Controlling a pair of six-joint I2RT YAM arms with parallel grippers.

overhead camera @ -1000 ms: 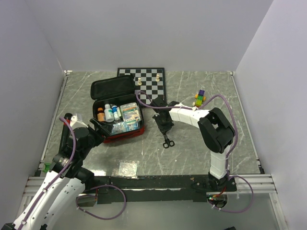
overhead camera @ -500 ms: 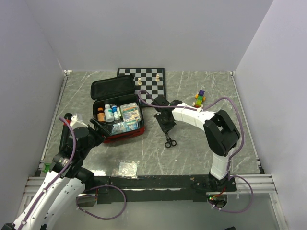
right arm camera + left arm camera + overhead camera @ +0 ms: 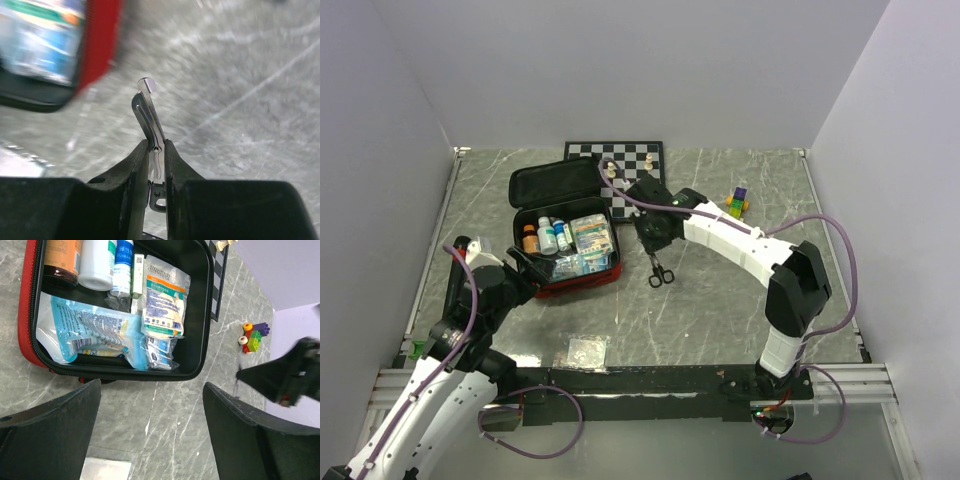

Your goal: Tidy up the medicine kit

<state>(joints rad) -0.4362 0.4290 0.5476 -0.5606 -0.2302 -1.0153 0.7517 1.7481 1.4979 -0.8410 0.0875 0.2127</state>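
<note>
We see our right pincer (image 3: 156, 150) clamped on thin metal scissors (image 3: 148, 112) near the soft red medicine kit (image 3: 556, 184); our left pincer (image 3: 152, 412) gapes wide over the grey marbled tabletop (image 3: 720, 300).

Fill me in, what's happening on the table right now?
The right gripper is shut on a pair of scissors, holding them just right of the open medicine kit. The kit already has bottles and sachets inside. The left gripper is open and empty, hovering just in front of the kit. A small clear packet lies outside the kit, not yet packed.
</note>
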